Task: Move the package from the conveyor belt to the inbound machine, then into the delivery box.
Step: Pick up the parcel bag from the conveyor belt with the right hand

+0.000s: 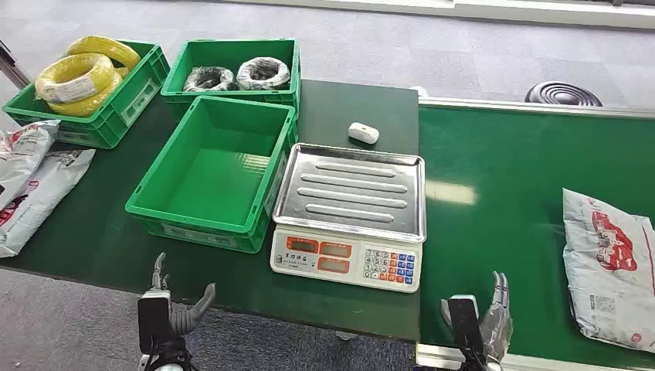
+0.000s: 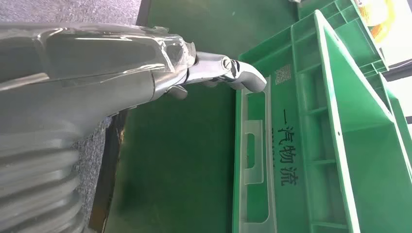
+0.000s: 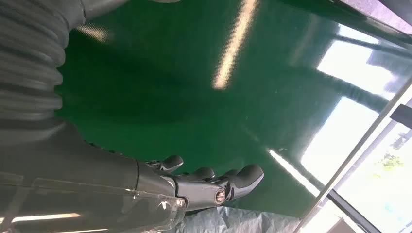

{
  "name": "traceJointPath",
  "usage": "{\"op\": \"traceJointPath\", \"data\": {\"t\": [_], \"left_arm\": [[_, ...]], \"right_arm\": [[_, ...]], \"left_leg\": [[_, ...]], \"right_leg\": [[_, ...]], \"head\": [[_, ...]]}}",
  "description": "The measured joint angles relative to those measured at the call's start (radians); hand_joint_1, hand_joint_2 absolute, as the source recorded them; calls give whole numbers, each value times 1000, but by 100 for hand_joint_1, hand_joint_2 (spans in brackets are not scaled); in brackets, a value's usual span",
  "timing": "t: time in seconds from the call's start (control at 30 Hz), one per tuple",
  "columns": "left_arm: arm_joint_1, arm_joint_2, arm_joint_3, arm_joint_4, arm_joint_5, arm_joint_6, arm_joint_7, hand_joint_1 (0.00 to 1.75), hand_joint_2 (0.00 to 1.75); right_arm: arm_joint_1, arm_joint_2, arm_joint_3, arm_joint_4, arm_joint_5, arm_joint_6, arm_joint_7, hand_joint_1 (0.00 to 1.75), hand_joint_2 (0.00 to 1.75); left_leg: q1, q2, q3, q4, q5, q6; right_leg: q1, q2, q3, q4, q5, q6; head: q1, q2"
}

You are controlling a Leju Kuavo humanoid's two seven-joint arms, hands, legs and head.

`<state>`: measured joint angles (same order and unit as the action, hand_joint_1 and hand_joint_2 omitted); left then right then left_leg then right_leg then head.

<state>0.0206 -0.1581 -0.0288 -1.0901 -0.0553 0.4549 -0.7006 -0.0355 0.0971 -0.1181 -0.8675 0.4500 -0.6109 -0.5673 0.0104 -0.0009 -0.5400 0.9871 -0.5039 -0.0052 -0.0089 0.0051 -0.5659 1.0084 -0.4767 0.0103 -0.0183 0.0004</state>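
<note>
No stage of the task appears complete: the package (image 1: 610, 270) lies on the conveyor belt (image 1: 502, 178) at the robot's right, well apart from the scale (image 1: 349, 212), whose tray is bare, and the nearest green crate (image 1: 212, 174) holds nothing. The left hand (image 1: 166, 309) and right hand (image 1: 483, 313) hover low at the near edge, fingers spread, holding nothing. Pickup, weighing and boxing all remain, by my judgement.

You see a white package (image 1: 610, 270) printed red on the green conveyor belt (image 1: 502, 193), a silver-trayed scale (image 1: 351, 212) with orange panels, green crates (image 1: 212, 174), and yellow coils (image 1: 81, 77).
</note>
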Motion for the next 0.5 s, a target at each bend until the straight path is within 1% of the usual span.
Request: {"op": "traceJointPath", "data": {"t": [0.5], "left_arm": [[81, -22, 0, -104, 1, -6, 0, 0, 175]], "right_arm": [[33, 1, -13, -56, 0, 4, -3, 0, 175]], "left_leg": [[0, 0, 0, 0, 0, 0]], "right_leg": [[0, 0, 0, 0, 0, 0]], "head": [[0, 0]]}}
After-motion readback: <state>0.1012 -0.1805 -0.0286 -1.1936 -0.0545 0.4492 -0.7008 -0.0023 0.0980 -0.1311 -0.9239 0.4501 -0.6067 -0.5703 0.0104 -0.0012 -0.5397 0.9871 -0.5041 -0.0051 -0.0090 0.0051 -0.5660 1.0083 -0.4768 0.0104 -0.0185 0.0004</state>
